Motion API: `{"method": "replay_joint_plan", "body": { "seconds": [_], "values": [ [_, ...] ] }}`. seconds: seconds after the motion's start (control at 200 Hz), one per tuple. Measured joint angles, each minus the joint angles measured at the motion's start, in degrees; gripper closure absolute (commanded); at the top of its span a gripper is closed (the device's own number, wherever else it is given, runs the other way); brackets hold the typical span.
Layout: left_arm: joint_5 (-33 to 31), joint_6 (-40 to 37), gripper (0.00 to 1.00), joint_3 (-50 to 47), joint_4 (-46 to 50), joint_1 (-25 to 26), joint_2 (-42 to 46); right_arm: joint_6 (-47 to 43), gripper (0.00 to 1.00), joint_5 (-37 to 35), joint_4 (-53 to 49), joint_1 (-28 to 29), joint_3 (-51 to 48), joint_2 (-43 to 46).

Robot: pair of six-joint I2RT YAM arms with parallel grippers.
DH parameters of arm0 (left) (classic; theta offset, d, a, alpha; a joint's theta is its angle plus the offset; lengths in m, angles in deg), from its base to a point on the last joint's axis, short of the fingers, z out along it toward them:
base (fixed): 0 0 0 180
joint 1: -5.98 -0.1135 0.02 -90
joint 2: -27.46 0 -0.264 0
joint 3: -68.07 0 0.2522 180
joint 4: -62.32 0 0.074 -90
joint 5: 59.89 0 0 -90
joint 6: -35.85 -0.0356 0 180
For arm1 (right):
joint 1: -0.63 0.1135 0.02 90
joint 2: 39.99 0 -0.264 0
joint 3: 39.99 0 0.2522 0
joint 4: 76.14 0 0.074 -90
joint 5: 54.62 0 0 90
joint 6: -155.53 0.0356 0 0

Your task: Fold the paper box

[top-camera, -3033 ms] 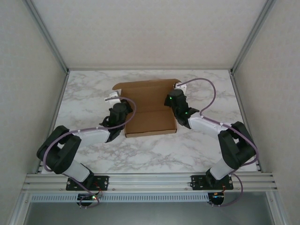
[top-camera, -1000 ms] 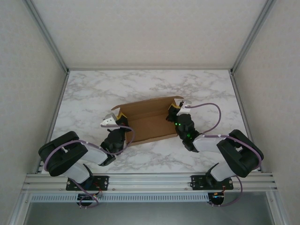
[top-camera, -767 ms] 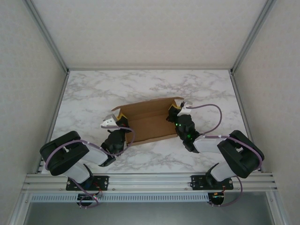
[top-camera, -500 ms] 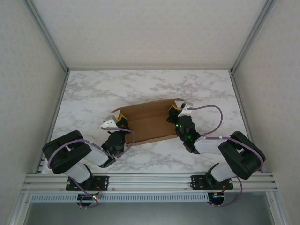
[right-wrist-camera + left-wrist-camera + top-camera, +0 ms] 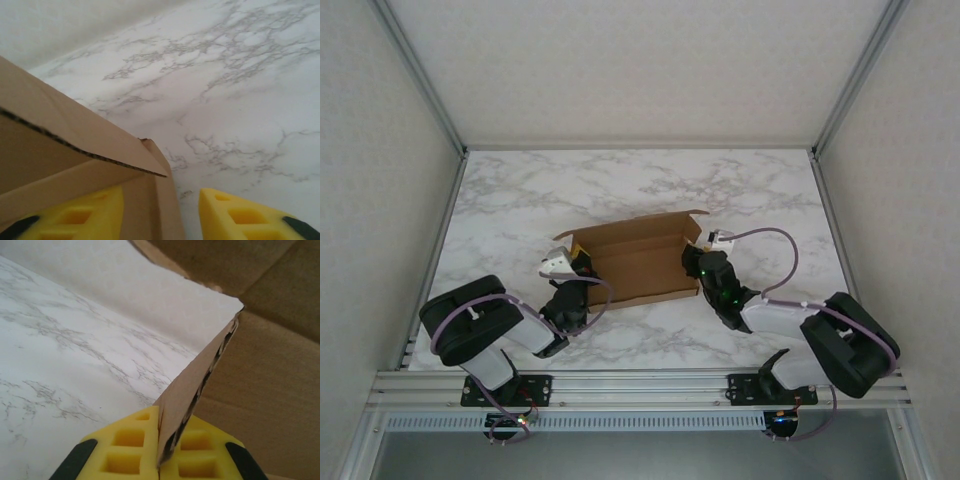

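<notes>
Cardboard lies at my 12 o'clock: the paper box (image 5: 640, 262), long axis 9 to 3, my left gripper (image 5: 576, 263) clamped on its 9 o'clock wall, my right gripper (image 5: 696, 256) parted astride its 3 o'clock wall.

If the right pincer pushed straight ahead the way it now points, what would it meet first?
Probably the paper box: its side wall stands between the open fingers of the right pincer, so they would slide along that wall. Past its corner lies bare marble table; depth is unclear.
</notes>
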Motion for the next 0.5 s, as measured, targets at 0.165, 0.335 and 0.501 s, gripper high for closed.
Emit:
{"method": "replay_joint_plan", "body": {
  "seconds": [0.165,0.335,0.501],
  "values": [
    [-0.57,-0.9,1.0,0.0,-0.48,0.0,-0.31,-1.92,0.47,0.04,-1.77,-0.07,-2.21,6.6],
    [-0.74,-2.14,1.0,0.26,-0.42,0.0,-0.28,-7.65,0.44,2.16,-3.45,-1.92,-3.98,14.78],
    [-0.74,-3.02,1.0,0.39,-0.35,0.04,-0.28,-14.69,0.55,11.06,-4.5,-10.03,-2.4,15.82]
  ]
}}
